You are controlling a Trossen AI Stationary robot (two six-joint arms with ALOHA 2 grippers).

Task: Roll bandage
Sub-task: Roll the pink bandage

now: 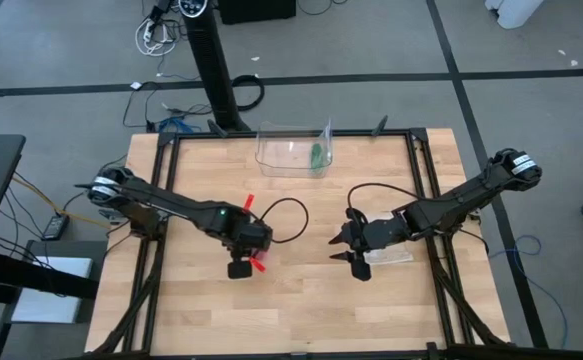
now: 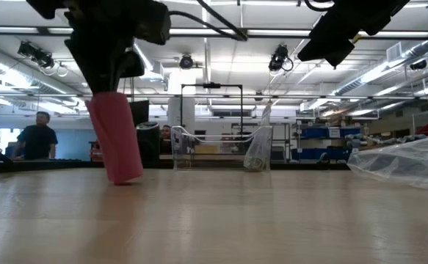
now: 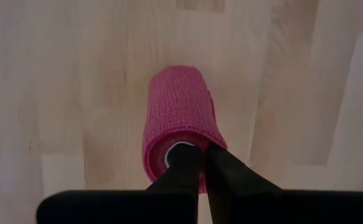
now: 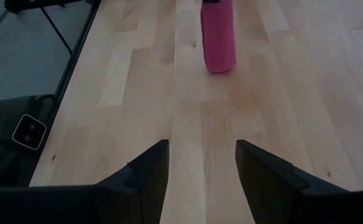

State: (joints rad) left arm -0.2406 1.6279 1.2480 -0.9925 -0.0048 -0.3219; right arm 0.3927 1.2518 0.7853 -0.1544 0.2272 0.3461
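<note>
Left wrist view shows our left gripper [image 3: 197, 163] clamped on the top edge of the bandage [image 3: 180, 118], which hangs as a pink roll with its lower end at the table [image 1: 301, 300]. Our right gripper [image 4: 200, 163] waits nearby, fingers apart, holding nothing.

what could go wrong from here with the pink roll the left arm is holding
The left gripper pinches only the top edge of the bandage roll, which stands on end on the table and leans a little in the low view; on release it may topple and roll off. The soft wraps could also loosen. The open right gripper is apart from it and cannot steady it.
</note>
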